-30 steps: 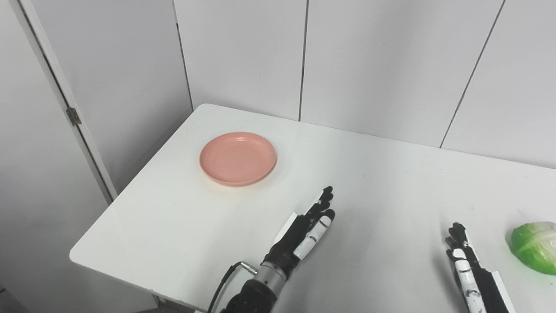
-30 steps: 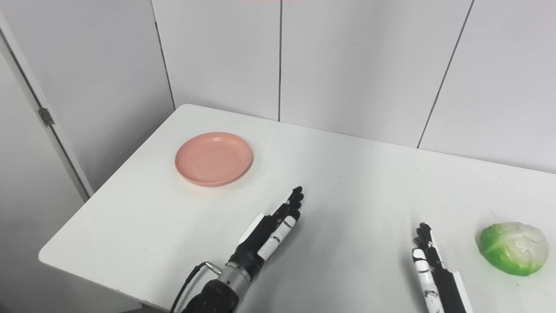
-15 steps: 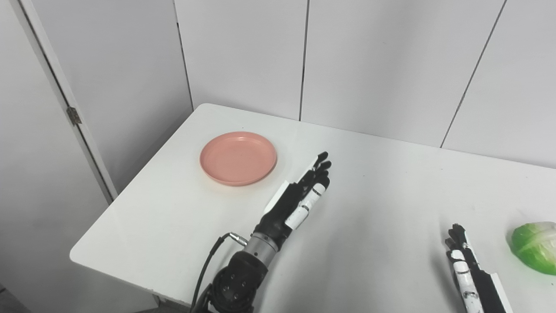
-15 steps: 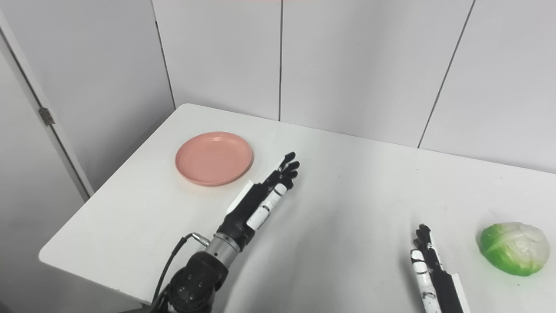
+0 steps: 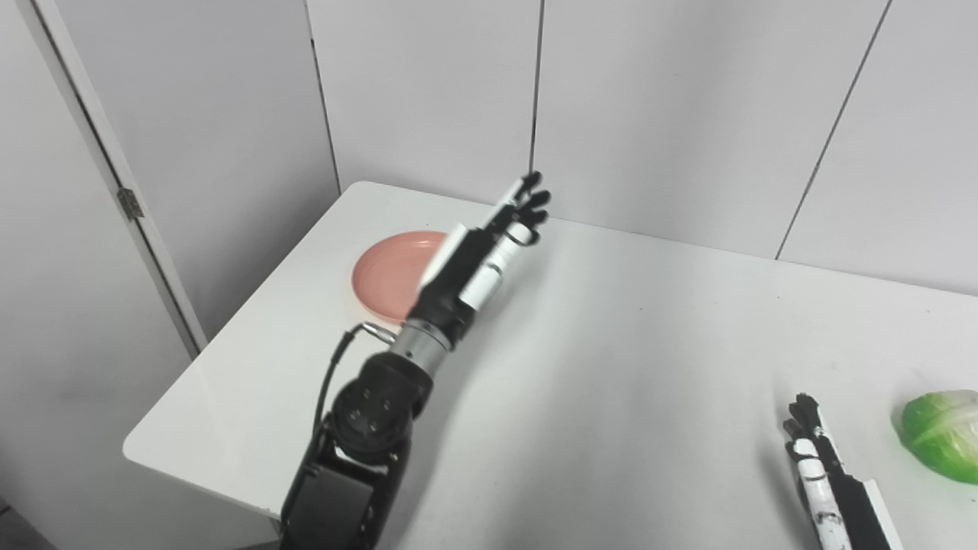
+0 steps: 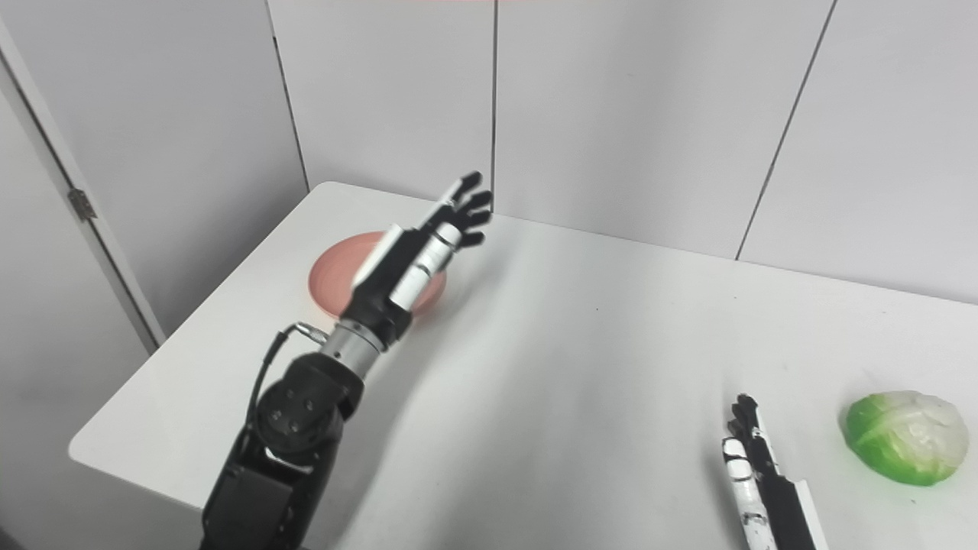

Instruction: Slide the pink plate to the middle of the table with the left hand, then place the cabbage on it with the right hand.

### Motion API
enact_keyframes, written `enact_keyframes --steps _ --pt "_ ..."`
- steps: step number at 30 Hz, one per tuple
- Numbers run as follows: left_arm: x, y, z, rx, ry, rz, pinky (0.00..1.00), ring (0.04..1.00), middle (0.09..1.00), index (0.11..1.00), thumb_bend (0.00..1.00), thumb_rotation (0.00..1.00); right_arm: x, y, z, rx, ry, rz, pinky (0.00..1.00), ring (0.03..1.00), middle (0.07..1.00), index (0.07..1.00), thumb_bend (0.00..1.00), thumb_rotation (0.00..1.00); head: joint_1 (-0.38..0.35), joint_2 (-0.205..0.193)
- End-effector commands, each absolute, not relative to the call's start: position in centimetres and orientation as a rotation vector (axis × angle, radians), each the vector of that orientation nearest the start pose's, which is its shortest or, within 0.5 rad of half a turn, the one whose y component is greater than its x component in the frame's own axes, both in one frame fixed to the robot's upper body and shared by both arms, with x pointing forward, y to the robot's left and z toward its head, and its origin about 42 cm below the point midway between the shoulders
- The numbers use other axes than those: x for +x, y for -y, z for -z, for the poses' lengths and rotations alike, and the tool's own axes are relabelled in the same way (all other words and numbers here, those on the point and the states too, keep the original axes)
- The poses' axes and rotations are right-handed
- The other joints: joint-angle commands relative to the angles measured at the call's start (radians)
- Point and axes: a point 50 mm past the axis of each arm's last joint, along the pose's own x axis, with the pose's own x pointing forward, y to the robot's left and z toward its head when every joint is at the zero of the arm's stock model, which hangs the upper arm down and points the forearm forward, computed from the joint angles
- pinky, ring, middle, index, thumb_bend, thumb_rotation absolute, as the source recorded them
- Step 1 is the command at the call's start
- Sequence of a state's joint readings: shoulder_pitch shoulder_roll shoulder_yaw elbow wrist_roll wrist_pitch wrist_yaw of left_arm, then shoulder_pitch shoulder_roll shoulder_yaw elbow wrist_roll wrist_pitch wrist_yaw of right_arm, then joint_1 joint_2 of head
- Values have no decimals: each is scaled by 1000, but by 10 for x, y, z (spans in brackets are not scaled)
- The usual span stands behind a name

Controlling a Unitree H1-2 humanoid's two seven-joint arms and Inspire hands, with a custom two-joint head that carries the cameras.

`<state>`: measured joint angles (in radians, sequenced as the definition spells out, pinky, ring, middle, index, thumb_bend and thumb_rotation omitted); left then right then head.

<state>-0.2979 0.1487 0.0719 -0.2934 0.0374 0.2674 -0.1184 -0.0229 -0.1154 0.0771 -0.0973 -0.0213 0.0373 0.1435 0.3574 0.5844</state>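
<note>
Left hand (image 5: 477,256) raised over round pink plate (image 5: 382,275) | cabbage (image 6: 905,437) leafy

The left hand (image 6: 416,256) is raised above the desk (image 6: 581,344), fingers (image 6: 470,202) spread and straight, holding nothing, and covers the right part of the plate (image 6: 332,271). The right hand (image 6: 752,458) lies flat near the desk's front edge, fingers straight, beside but apart from the cabbage (image 6: 905,435)
</note>
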Motion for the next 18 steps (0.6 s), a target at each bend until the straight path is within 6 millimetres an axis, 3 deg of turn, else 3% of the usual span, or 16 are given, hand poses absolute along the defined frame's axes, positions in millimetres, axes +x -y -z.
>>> enact_keyframes --steps 1,12,18 --pt "361 -250 -278 165 372 62 920 910 929 936 475 1000 290 212 -133 -136 90 -235 1000 1000 1000 1000 149 1000 2 1" --pt "403 -322 -302 68 367 -107 859 871 882 881 465 1000 289 214 -134 -135 83 -233 1000 1000 1000 1000 145 1000 17 3" --pt "421 -355 -307 58 330 -181 880 872 888 886 466 1000 288 214 -137 -137 85 -236 1000 1000 1000 1000 126 1000 20 6"
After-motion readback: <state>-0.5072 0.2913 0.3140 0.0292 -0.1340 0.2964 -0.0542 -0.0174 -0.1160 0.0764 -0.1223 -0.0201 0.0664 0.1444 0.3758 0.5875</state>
